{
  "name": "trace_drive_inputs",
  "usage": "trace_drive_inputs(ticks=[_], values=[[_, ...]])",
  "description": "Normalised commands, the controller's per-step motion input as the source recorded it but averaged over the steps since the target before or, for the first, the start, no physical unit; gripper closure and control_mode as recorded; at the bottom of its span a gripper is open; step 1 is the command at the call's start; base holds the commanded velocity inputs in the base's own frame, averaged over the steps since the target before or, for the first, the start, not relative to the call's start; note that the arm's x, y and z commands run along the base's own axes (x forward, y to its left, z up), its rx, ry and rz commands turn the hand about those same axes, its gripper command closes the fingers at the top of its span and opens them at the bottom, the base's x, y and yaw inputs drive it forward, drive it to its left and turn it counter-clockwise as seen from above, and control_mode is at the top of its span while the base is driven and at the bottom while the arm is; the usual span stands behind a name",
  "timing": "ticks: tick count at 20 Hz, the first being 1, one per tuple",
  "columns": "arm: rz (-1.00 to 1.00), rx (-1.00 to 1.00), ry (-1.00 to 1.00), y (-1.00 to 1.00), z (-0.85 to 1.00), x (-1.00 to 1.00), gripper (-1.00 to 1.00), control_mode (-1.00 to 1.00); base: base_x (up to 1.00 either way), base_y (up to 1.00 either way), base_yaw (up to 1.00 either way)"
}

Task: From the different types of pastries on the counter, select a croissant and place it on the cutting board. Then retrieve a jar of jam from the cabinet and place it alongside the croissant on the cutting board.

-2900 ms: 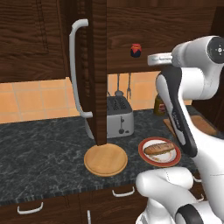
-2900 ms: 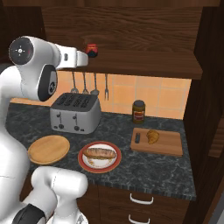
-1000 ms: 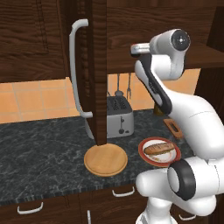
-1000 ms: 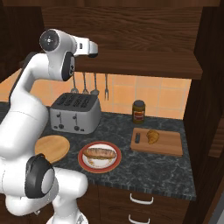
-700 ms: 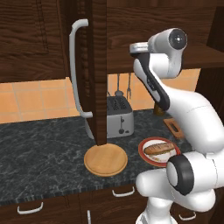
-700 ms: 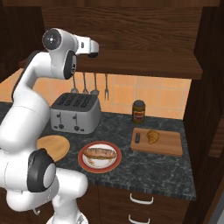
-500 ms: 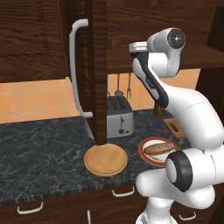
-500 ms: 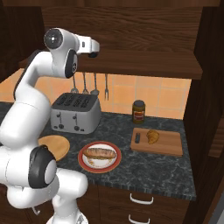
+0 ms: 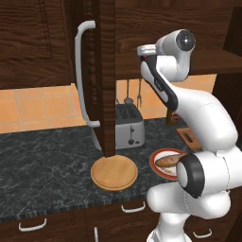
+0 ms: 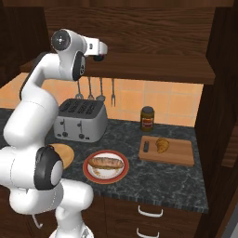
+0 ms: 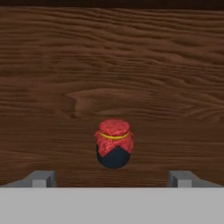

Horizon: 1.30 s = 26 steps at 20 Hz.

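The jar of jam [image 11: 114, 144], dark with a red cloth lid, stands on the cabinet shelf [image 10: 153, 61] straight ahead of my gripper [image 11: 111, 179]. The gripper is open, its fingertips [image 11: 41, 178] spread wide on either side of the jar and short of it, touching nothing. From the right base view the gripper [image 10: 101, 52] reaches into the open cabinet. The cabinet door [image 9: 105, 75] stands open with its pale handle [image 9: 82, 80]. The croissant [image 10: 162, 145] lies on the cutting board [image 10: 179, 155] on the counter [image 10: 153, 179].
A plate with a long bread roll [image 10: 107, 162] sits in front of the toaster [image 10: 80, 120]. A round wooden disc [image 9: 114, 172] lies under the open door. A brown bottle [image 10: 147, 119] stands behind the board. Utensils hang on the tiled wall [image 10: 100, 88].
The hand has moved a little deeper into the cabinet toward the jar. Its jaws stayed open. Nothing on the counter moved.
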Motion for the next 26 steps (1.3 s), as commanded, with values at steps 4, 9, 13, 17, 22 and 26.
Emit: trace_drive_inputs(ticks=[4,9,13,17,22,26], values=[[0.0,0.0,0.0,0.0,-0.11,0.28,-1.0,-1.0,0.0,0.0,0.0],[0.0,0.0,0.0,0.0,-0.01,0.36,-1.0,-1.0,0.0,0.0,0.0],[0.0,0.0,0.0,0.0,0.0,0.31,-1.0,-1.0,0.0,0.0,0.0],[0.0,0.0,0.0,0.0,-0.01,0.24,-1.0,-1.0,0.0,0.0,0.0],[0.0,0.0,0.0,0.0,-0.15,0.05,-1.0,-1.0,0.0,0.0,0.0],[0.0,0.0,0.0,0.0,-0.09,0.09,-1.0,-1.0,0.0,0.0,0.0]])
